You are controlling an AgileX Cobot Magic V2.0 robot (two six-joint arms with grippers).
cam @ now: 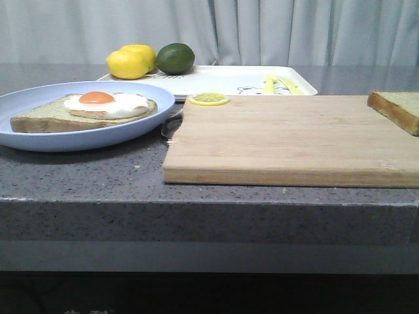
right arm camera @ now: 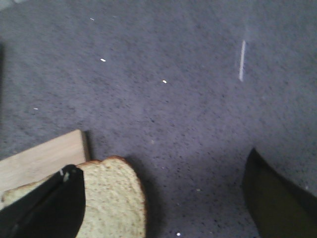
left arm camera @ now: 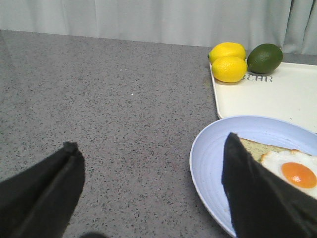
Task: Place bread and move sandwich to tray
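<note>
We see a speckled dark grey counter (cam: 78, 176), a pale wood cutting board (cam: 281, 140), a pale-blue plate (cam: 39, 134) bearing brown-crusted toast with a white, orange-yolked egg (cam: 105, 103), two yellow lemons (cam: 131, 62), a dark green avocado (cam: 175, 58) and a white tray (cam: 229, 80).

You can read only partial grey lettering, "EAR", on the tray (left arm camera: 277, 96) beside the lemons (left arm camera: 229, 62).

Bread (right arm camera: 111, 198) on board corner (right arm camera: 44, 161), wide-spread right tool (right arm camera: 163, 193), grey counter (right arm camera: 173, 74)
</note>
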